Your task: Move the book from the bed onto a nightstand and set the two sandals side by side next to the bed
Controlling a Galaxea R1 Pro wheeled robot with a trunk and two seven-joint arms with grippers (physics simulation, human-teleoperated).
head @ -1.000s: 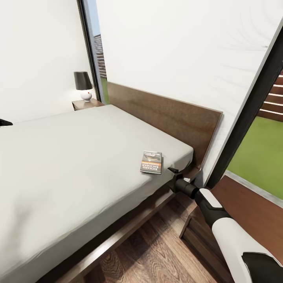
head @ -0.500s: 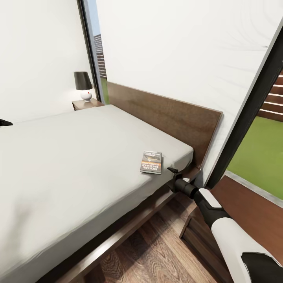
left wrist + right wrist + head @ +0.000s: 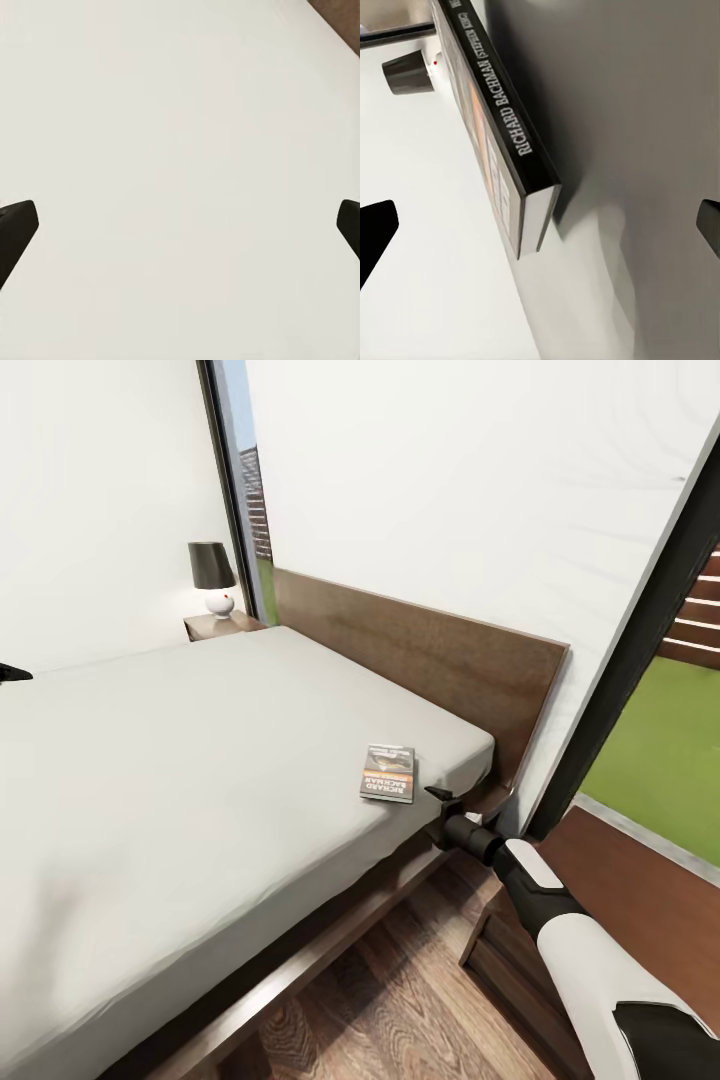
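The book lies on the bed, not yet moved; my right gripper is wide beside it. Everything is left.

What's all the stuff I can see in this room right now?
Bed: one, light-grey mattress on a dark wooden frame, taking up the left and middle of the head view.
Headboard: one, dark wood, against the white wall.
Book: one, dark cover with an orange-red band, flat near the mattress corner.
Nightstands: two, brown, one beyond the bed's far side, one on the near side.
Lamp: one, black shade and white base, on the far nightstand.
Floor: brown wood planks.
Right gripper: black, open, just beside the book.
Left gripper: black fingertips apart, over the mattress.
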